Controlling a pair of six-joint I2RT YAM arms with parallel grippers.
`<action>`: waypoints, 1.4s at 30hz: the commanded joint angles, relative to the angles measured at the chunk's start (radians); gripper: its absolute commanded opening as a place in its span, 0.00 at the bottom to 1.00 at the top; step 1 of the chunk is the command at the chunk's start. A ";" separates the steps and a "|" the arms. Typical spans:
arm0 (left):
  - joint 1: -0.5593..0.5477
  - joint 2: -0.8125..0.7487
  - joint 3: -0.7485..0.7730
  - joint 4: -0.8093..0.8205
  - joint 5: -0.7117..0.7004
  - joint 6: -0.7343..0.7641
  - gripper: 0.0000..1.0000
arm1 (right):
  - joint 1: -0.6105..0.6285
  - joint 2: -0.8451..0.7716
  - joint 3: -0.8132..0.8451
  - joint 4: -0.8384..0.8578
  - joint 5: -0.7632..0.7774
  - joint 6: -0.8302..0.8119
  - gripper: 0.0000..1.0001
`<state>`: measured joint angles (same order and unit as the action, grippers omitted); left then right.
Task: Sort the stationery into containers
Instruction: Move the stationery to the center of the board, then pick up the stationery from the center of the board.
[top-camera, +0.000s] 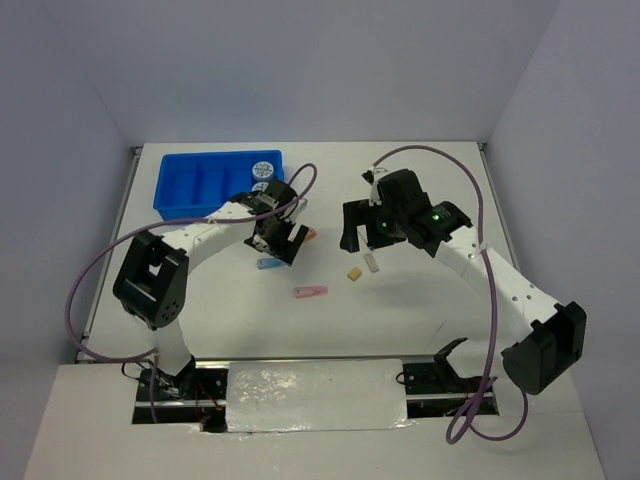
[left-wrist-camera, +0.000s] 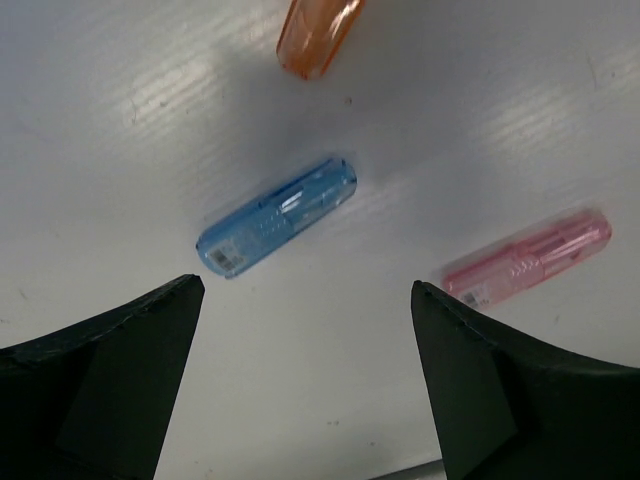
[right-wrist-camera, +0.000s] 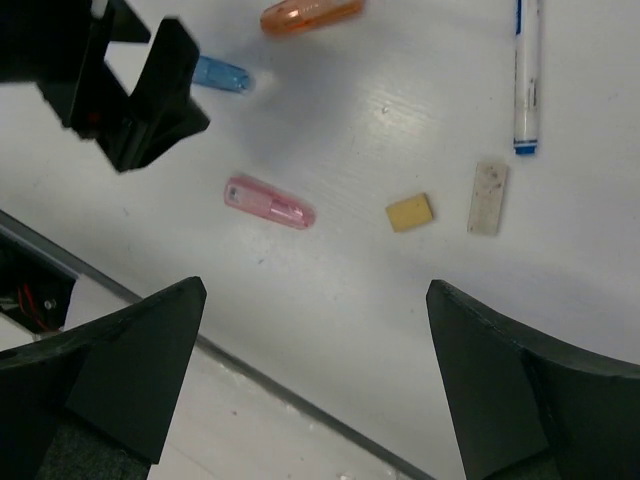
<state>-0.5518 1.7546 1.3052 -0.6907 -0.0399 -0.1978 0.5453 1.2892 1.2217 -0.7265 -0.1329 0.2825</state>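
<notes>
The blue tray (top-camera: 200, 185) stands at the far left with two patterned rolls (top-camera: 264, 176) in its right end compartment. My left gripper (top-camera: 278, 243) is open and empty, just above a blue clip (left-wrist-camera: 278, 216), with an orange clip (left-wrist-camera: 318, 35) beyond it and a pink clip (left-wrist-camera: 528, 257) to its right. My right gripper (top-camera: 366, 234) is open and empty above the table. Under it lie a tan block (right-wrist-camera: 410, 212), a whitish block (right-wrist-camera: 488, 198), the white pen with blue cap (right-wrist-camera: 527, 80), and the pink clip (right-wrist-camera: 269, 202).
The left gripper's black fingers (right-wrist-camera: 130, 90) show in the right wrist view, close to the blue clip (right-wrist-camera: 220, 75). The table's near edge (right-wrist-camera: 250, 370) runs across the lower left of the right wrist view. White walls enclose the table on three sides.
</notes>
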 joint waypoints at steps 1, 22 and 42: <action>0.003 0.061 0.067 0.054 -0.014 0.060 0.97 | 0.002 -0.090 -0.004 0.027 -0.039 -0.008 0.99; 0.047 0.163 -0.072 0.108 -0.047 -0.035 0.59 | 0.001 -0.146 0.167 -0.079 0.015 -0.066 1.00; 0.252 -0.029 0.259 -0.016 -0.134 -0.253 0.04 | -0.015 -0.100 0.191 -0.071 0.018 -0.072 1.00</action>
<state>-0.3866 1.7073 1.4456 -0.6926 -0.1291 -0.3962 0.5400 1.1820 1.4185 -0.8230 -0.1093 0.2188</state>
